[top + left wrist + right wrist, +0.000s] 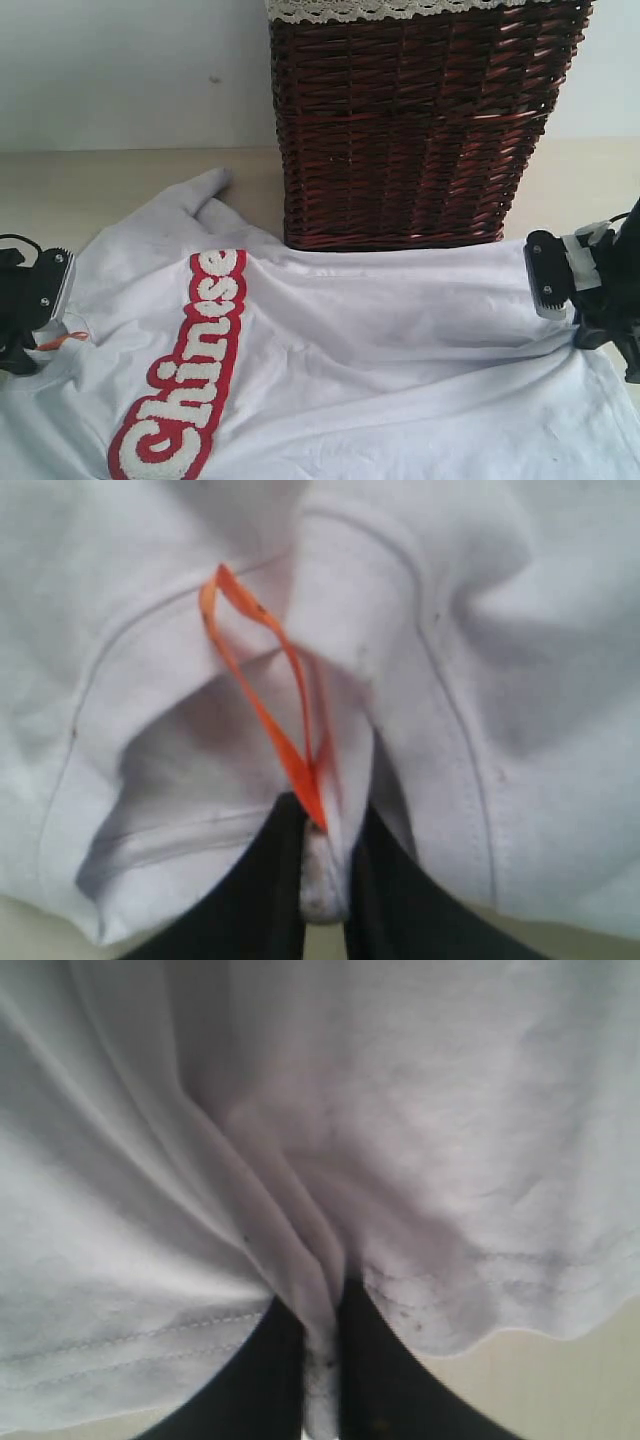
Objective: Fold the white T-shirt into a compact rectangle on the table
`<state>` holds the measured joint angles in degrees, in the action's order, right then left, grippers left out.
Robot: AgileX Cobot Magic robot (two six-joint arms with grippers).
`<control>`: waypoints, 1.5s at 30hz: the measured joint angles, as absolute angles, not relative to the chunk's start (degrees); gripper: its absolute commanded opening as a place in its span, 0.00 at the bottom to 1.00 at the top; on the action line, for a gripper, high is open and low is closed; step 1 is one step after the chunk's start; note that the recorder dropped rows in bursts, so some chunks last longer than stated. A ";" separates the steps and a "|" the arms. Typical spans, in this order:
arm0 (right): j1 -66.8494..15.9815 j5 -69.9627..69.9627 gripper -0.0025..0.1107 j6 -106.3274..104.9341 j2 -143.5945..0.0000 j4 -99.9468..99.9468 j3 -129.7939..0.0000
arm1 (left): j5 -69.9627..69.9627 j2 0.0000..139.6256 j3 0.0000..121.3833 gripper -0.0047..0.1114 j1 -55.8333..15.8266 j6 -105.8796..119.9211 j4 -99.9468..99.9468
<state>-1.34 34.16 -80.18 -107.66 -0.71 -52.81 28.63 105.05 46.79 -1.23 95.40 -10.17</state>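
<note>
Exterior view: the white T-shirt (380, 340) lies spread over the near part of the table (90, 185), its red-edged lettering (190, 380) at near left. My left claw (322, 880) is clenched on a bunched fold of the shirt beside an orange loop (265, 695). My right claw (322, 1370) pinches the shirt's right edge. A wicker basket (410, 130) stands behind.

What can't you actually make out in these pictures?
- T-shirt: exterior view, lower part cut off by the bottom edge.
- Lettering: exterior view, first letter clipped by the bottom edge.
- Basket: exterior view, top cut off by the frame; inside unseen.
- Table: wrist views, mostly hidden by cloth, only slivers show.
</note>
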 measured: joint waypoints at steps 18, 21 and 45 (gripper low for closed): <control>-1.34 35.08 0.02 -67.56 -97.26 -0.76 -52.48 | 29.60 96.36 46.20 0.04 -1.23 92.08 -14.33; -1.34 37.20 0.02 -67.56 -91.51 -1.42 -52.48 | 31.84 91.44 46.20 0.04 -1.23 89.70 -14.95; -1.34 40.29 0.02 -48.11 -45.61 -1.81 -52.48 | 34.72 44.08 46.17 0.04 -1.23 54.41 -14.27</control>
